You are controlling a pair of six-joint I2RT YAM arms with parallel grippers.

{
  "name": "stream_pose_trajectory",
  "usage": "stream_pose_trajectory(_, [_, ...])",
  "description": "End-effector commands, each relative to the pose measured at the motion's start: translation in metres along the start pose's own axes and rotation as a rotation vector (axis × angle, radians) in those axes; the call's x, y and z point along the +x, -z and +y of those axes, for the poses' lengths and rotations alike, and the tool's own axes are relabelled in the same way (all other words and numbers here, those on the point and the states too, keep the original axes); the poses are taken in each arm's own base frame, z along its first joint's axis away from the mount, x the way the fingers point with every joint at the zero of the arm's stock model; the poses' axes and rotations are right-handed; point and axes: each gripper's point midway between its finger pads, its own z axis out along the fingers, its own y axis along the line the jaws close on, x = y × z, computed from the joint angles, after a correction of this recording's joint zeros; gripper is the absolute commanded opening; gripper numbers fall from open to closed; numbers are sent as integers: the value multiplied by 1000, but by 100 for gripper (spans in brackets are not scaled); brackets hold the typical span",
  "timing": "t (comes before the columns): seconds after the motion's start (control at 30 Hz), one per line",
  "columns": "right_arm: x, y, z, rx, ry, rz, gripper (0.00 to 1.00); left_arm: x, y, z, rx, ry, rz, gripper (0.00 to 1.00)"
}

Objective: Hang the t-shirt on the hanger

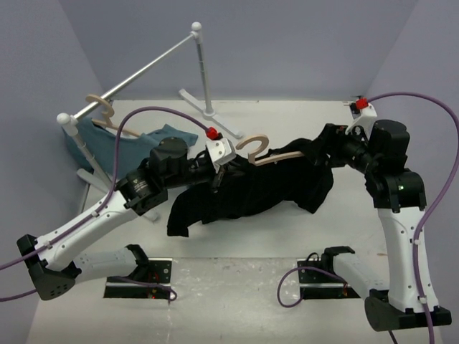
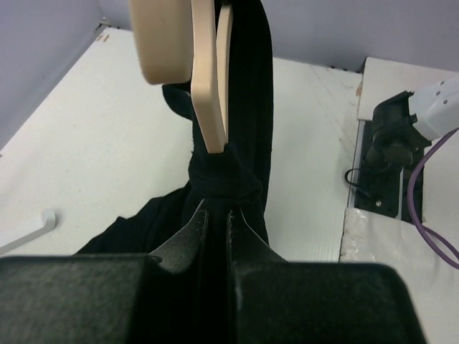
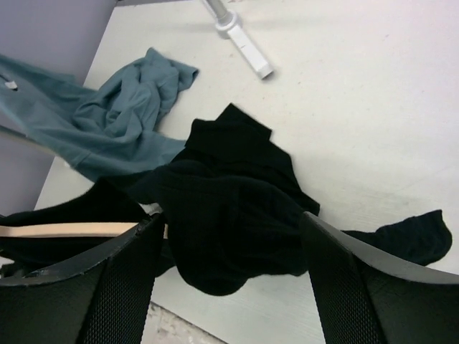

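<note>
The black t-shirt hangs bunched above the middle of the table, partly draped over the beige hanger, whose hook sticks up above the cloth. My left gripper sits just left of the hook. In the left wrist view it is shut on a fold of the t-shirt right below the hanger. My right gripper is at the hanger's right end. In the right wrist view it stands open, with a hanging bunch of the t-shirt loose between its fingers and the hanger's arm at the left.
A garment rack stands at the back left, with a metal rod, a white post and a base. A second hanger on it carries a teal-blue shirt, which trails onto the table. Purple cables loop beside both arms.
</note>
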Motion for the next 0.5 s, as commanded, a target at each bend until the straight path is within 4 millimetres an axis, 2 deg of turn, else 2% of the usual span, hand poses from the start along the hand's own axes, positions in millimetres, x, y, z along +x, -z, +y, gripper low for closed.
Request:
stream_pose_trajectory(0.0, [-28,24,-1,83,15,-76,78,-52,11,-4,100,-59,-215,0])
stream_pose_trajectory(0.03, [-34,28,6,55,38,-96,77,-48,11,-6,116,-62,-208,0])
stream_pose_trajectory(0.1, [-43,36,38,-108,113,-133,77,-39,6,-12,167,-67,-185,0])
stream_pose_trajectory(0.17, [-26,45,86,-431,204,-88,77,-36,4,-21,234,-75,-176,0])
stream_pose_trajectory(0.23, [-21,47,102,-575,261,-82,77,-35,3,-31,301,-76,-172,0])
stream_pose_trajectory(0.27, [-9,59,122,-767,288,-30,76,-34,2,-38,355,-73,-171,0])
stream_pose_trajectory(0.3, [-2,71,134,-903,306,7,75,-33,2,-44,398,-70,-168,0])
stream_pose_trajectory(0.47, [2,70,153,-967,377,29,75,-29,-7,-52,494,-39,-132,0])
